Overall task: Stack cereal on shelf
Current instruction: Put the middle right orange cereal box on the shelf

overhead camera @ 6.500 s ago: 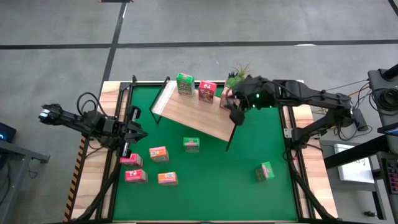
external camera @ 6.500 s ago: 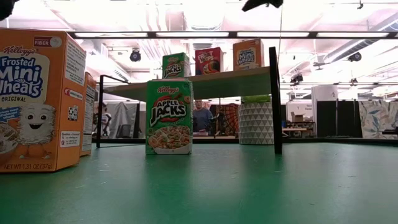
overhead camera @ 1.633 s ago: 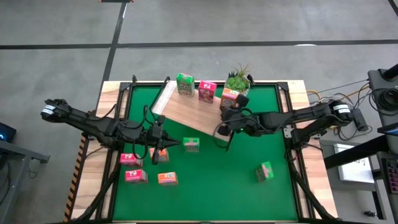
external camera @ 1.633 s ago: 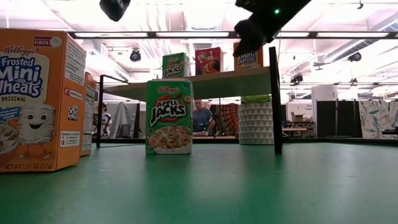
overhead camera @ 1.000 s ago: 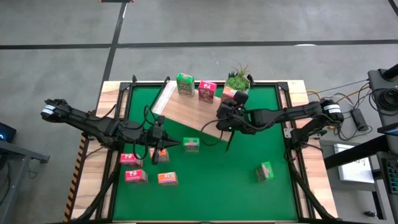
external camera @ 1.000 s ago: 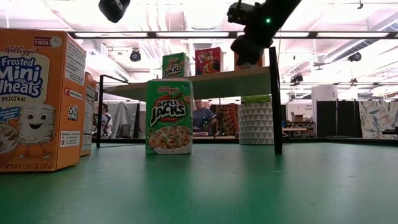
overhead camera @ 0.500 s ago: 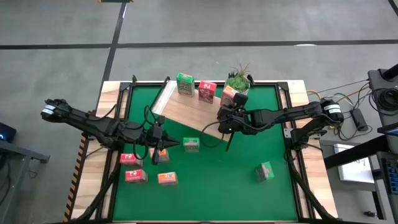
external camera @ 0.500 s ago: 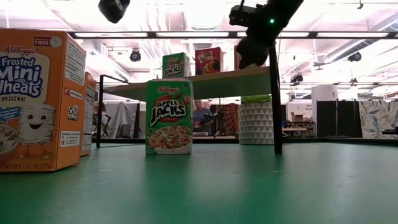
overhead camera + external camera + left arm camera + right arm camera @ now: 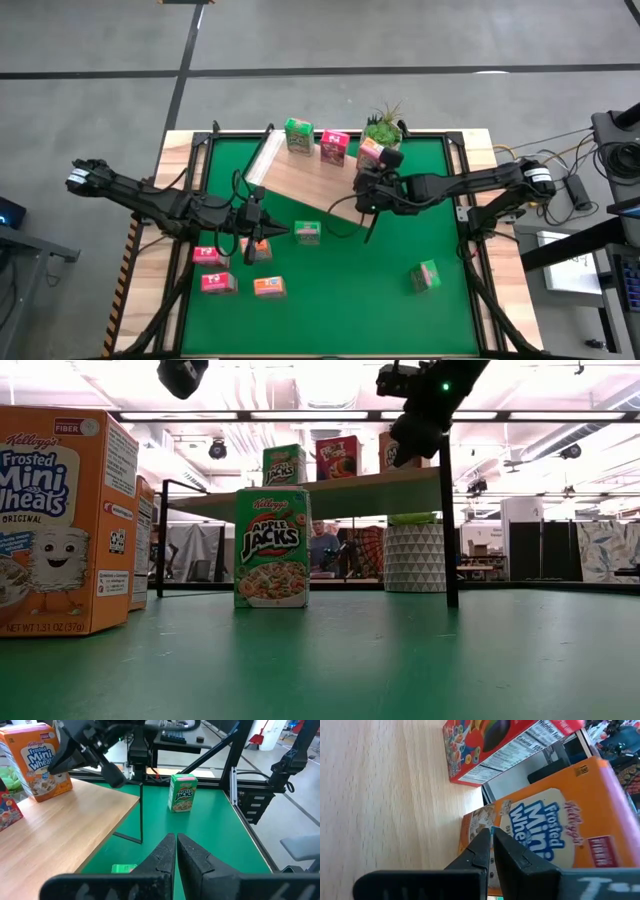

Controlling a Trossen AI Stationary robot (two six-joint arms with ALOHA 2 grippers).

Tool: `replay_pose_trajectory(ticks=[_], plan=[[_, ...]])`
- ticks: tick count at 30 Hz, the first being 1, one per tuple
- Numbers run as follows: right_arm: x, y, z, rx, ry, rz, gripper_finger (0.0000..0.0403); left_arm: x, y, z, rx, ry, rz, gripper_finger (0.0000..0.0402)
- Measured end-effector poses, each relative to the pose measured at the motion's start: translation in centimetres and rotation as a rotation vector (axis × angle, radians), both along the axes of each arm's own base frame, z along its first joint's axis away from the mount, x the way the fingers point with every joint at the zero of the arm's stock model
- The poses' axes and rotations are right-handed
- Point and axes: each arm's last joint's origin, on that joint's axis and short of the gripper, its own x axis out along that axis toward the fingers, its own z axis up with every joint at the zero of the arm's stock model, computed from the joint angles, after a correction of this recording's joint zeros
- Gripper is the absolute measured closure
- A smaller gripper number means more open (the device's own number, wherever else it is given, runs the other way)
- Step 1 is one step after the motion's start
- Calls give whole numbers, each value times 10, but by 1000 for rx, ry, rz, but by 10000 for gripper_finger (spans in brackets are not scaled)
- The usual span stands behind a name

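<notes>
Shelf (image 9: 318,186) seen from above, slanted across the green mat (image 9: 400,310), bearing a green box (image 9: 297,135), a red box (image 9: 334,147) and an orange box (image 9: 369,152) along its far edge, right gripper (image 9: 364,203) pinched empty above its near right corner, left gripper (image 9: 284,233) pinched empty just beside the green box on the mat (image 9: 308,233), five other boxes scattered on the mat. From table height, Apple Jacks box (image 9: 272,546) upright before the shelf (image 9: 330,493), three boxes on top, Mini Wheats box (image 9: 62,520) close at left. From the wrists, left fingers (image 9: 165,852) pressed together over the mat facing a lone green box (image 9: 182,793); right fingers (image 9: 481,842) pressed together over the wood, nearly against the orange Mini Wheats box (image 9: 555,825), red box (image 9: 495,742) beside it.
</notes>
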Motion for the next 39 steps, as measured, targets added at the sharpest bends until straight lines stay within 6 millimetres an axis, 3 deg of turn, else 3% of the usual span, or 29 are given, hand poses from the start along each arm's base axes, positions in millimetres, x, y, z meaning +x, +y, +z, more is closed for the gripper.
replay_pose_trajectory(ticks=[8, 15, 32, 39], plan=[[2, 5, 19, 123, -47, 46, 391, 0, 0, 0, -3, 1, 0, 402], [-10, 5, 32, 211, 1, -37, 391, 0, 0, -1, -2, 8, 1, 402], [-10, 3, 35, 229, 31, 11, 391, 0, 0, -1, 0, 8, 0, 402], [-14, -12, 34, 225, 55, -44, 391, 0, 0, -1, 2, 9, 0, 402]])
